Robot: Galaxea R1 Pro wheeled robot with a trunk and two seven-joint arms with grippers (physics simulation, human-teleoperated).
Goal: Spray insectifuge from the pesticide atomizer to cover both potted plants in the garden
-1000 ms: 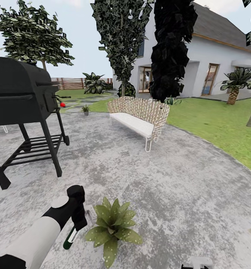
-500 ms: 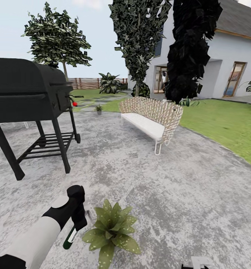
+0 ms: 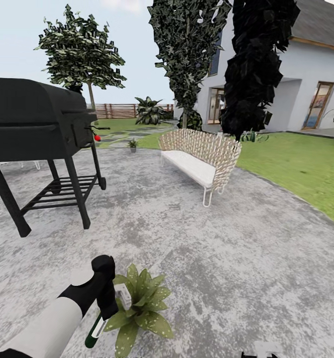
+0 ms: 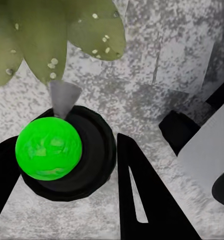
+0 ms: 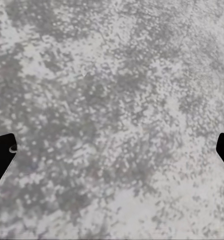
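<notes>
In the head view my left gripper (image 3: pixel 106 302) is shut on the pesticide atomizer (image 3: pixel 93 334), a slim dark green bottle tilted with its white head against the leaves of the near potted plant (image 3: pixel 142 312). That plant stands on the grey patio right beside the gripper. In the left wrist view the atomizer's bright green round end (image 4: pixel 48 148) sits between the black fingers (image 4: pixel 142 200), with spotted leaves (image 4: pixel 56 35) just beyond. The second potted plant (image 3: pixel 132 144) is small and far off at the patio's edge. My right gripper (image 5: pixel 112 155) hangs open over bare paving.
A black grill (image 3: pixel 37 124) on legs stands at the left. A woven bench (image 3: pixel 199 156) sits mid-patio. Lawn (image 3: pixel 296 164), trees (image 3: pixel 186 54), a white house (image 3: pixel 306 84) and a wooden fence (image 3: pixel 117 110) lie beyond.
The camera has swung, shifting the whole scene. My left gripper with the atomizer now sits closer to the near plant, its white head overlapping the leaves.
</notes>
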